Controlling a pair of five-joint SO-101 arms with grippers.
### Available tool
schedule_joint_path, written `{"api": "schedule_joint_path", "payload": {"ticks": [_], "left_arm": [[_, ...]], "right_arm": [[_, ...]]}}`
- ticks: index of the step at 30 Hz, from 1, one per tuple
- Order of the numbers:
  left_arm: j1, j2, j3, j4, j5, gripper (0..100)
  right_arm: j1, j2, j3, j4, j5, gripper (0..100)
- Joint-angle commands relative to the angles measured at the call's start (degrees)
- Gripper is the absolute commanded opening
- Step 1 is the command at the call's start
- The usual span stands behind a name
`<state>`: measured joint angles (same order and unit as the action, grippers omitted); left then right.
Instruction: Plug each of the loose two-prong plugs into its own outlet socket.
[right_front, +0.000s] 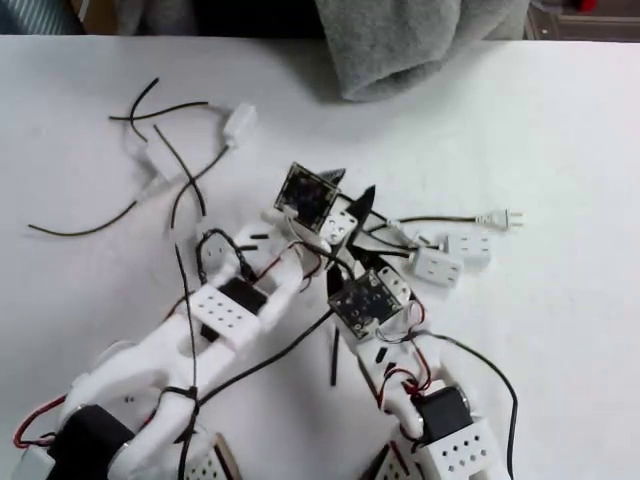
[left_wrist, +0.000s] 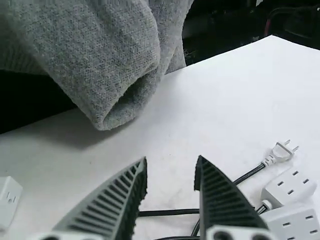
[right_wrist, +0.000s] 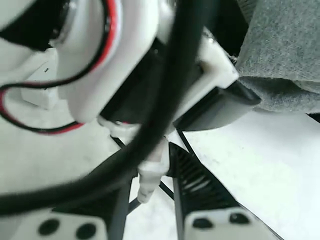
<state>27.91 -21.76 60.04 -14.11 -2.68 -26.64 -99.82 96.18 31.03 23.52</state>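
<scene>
A loose two-prong plug (right_front: 503, 218) (left_wrist: 281, 151) lies on the white table at the right, prongs pointing away from two white outlet blocks (right_front: 452, 256) (left_wrist: 292, 186). My left gripper (right_front: 349, 190) (left_wrist: 171, 167) stands open just left of them, with nothing between its fingers. My right gripper (right_front: 350, 266) (right_wrist: 150, 172) sits just on the near side of the left one, its dark fingers close on both sides of a small white plug (right_wrist: 151, 171) with a black cord. Part of the left arm (right_wrist: 125, 55) blocks most of the right wrist view.
A grey cloth (right_front: 410, 45) (left_wrist: 95, 55) hangs over the table's far edge. At the far left lie another white outlet block (right_front: 240, 123), a white plug (right_front: 160, 165) and loose black cords (right_front: 150, 110). The two arms nearly touch mid-table.
</scene>
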Motion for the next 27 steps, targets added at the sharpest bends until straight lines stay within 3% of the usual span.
{"api": "schedule_joint_path", "payload": {"ticks": [1, 8, 13, 21, 27], "left_arm": [[-0.4, -6.6, -1.1, 1.8, 0.1, 17], [4.0, -15.9, -0.5, 11.5, -0.1, 17], [4.1, -14.5, -0.4, 15.2, -0.3, 17], [0.4, -4.6, -0.9, 14.7, -0.4, 17], [-1.5, 2.5, 0.3, 7.5, -0.4, 17]], "right_arm": [[0.6, -0.9, 0.2, -1.9, 0.0, 1.9], [0.7, -1.2, 0.6, -2.2, 0.0, 1.9], [0.7, -1.4, 0.3, -1.7, 0.0, 1.9], [0.7, -1.5, -4.7, 4.6, 0.0, 1.9], [4.4, -1.5, -7.1, 6.0, -0.1, 1.9]]}}
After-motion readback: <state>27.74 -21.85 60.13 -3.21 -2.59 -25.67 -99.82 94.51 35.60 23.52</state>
